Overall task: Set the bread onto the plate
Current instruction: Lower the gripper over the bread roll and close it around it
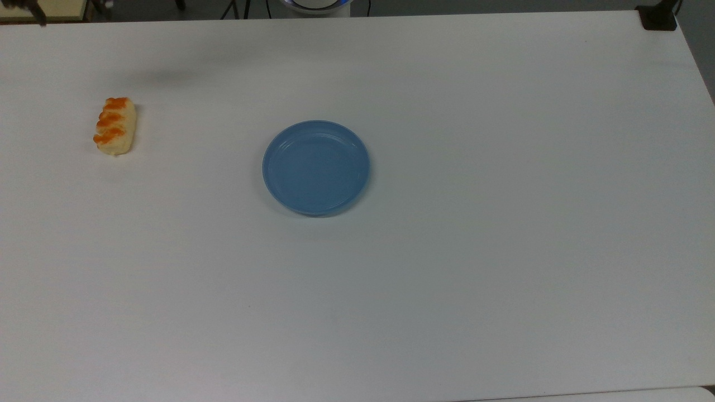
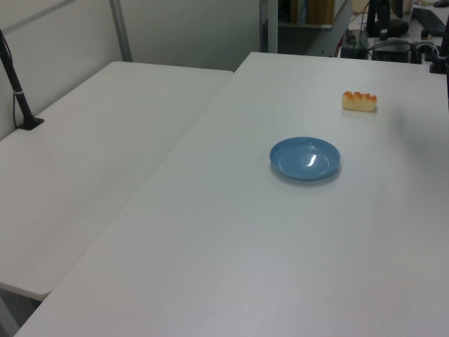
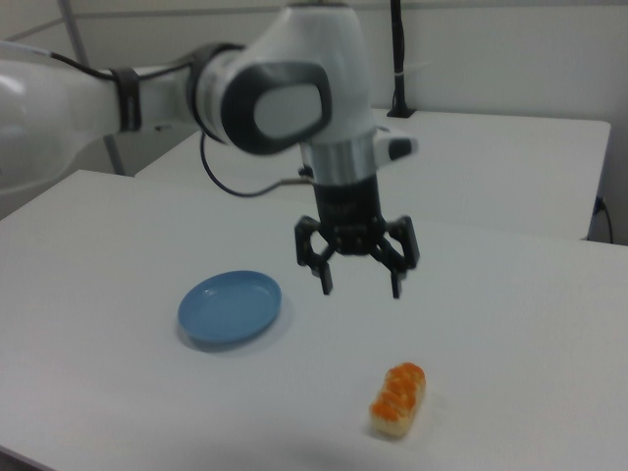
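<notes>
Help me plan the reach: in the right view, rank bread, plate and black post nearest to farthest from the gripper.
1. bread, below the gripper, slightly right.
2. plate, the right view's left.
3. black post, on the far table.

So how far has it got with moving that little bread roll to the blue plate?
Nothing is finished yet. The bread lies on the white table, well apart from the plate, which holds nothing. In hand: the gripper hangs open in the air above the table, between the two in the right view, gripping nothing. Left to do: come down on the bread, grasp it, carry it across and set it on the plate.
</notes>
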You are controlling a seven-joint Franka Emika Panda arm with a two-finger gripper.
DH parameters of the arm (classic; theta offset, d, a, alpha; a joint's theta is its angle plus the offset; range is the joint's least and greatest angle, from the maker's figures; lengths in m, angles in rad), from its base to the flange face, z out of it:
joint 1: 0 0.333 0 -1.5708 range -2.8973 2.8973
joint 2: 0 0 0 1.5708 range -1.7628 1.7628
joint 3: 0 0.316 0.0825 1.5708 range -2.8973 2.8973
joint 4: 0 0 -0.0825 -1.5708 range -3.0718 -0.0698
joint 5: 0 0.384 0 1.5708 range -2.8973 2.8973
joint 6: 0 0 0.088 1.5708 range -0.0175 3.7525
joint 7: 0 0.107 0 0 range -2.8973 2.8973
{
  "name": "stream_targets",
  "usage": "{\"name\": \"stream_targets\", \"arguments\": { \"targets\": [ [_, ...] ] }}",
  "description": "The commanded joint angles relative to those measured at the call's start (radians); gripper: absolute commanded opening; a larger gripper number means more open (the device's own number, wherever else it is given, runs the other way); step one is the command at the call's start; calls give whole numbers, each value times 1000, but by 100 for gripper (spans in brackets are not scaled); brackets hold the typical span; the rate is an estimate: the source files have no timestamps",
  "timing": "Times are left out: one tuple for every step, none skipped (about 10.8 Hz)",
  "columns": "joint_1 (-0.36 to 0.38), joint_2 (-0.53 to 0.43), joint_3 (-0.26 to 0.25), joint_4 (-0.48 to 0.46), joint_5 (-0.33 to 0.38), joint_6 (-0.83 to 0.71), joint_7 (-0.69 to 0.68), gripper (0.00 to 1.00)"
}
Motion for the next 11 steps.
{"name": "stream_targets", "arguments": {
  "targets": [
    [-21, 23, -26, -162, 76, 262, 37, 100],
    [-23, 48, -26, -186, 87, 322, 72, 100],
    [-23, 69, -26, -205, 94, 367, 87, 100],
    [-27, 89, -26, -226, 110, 418, 89, 100],
    [-39, 111, -24, -239, 125, 459, 92, 100],
    [-41, 149, -24, -237, 134, 469, 107, 100],
    [-41, 177, -24, -233, 149, 473, 118, 100],
    [-41, 195, -24, -237, 172, 507, 132, 100],
    [-41, 211, -23, -240, 192, 536, 147, 100],
    [-41, 235, -18, -240, 208, 553, 161, 100],
    [-38, 253, -11, -239, 241, 579, 184, 100]
  ]
}}
